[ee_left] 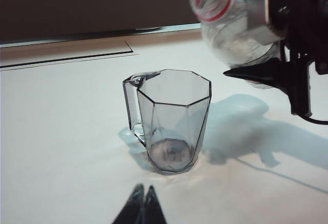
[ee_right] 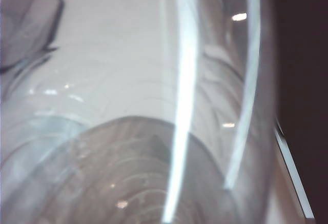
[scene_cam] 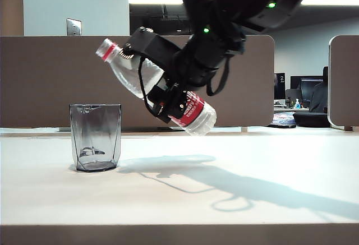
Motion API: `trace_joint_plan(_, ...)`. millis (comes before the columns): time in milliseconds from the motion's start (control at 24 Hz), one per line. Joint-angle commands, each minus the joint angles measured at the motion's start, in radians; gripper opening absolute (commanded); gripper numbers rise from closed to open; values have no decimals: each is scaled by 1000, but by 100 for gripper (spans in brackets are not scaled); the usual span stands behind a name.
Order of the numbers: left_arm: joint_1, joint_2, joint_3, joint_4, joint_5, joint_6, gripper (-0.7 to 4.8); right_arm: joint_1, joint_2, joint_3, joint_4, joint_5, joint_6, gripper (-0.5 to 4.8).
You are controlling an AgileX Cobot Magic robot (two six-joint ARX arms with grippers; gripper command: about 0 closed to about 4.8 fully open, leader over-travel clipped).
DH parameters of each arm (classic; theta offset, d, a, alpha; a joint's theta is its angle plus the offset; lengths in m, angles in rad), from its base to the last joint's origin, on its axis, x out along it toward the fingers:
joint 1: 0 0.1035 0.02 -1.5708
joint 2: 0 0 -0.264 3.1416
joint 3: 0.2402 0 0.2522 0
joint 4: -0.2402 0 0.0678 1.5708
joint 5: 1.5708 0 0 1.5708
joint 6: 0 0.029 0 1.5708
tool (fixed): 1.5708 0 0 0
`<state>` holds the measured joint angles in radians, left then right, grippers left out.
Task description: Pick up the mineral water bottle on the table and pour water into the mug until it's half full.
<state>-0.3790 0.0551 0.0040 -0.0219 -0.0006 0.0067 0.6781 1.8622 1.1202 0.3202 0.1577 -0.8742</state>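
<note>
The right gripper [scene_cam: 168, 96] is closed around the middle of the mineral water bottle [scene_cam: 193, 113], holding it in the air well above the white surface [scene_cam: 224, 200]. The bottle is tilted steeply, its open mouth with the red neck ring pointing up and to the left of the exterior view and its base hanging lower on the right, the red-and-white label showing just below the gripper. The mouth sits higher than the mug [scene_cam: 95, 137] and a little to the right of it, not yet over the rim; no water can be seen running out. The mug stands upright on the surface at the left of the exterior view, apart from the bottle and from both arms, and looks nearly empty, with only a dark trace at its bottom. From the left wrist view the mug [ee_left: 171, 119] shows faceted smoky sides and a small handle on one side, and the bottle [ee_left: 228, 26] hangs beyond it, neck toward the camera, clamped by the black body of the right arm. The left gripper [ee_left: 143, 206] shows only as two dark fingertips pressed together, closed on nothing, hovering low over the surface just short of the mug and not touching it. The right wrist view is filled by the clear wall of the bottle [ee_right: 154, 131] right against the lens, with a blurred corner of the mug [ee_right: 25, 24] beyond it.
</note>
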Motion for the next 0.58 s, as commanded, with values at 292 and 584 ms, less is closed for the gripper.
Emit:
trace_joint_plan(292, 1, -8, 3, 8, 4, 0, -5, 3, 24, 56, -5, 95, -154, 268)
trace_joint_plan(584, 1, -8, 3, 8, 4, 0, -5, 3, 24, 56, -2, 145, -208, 268)
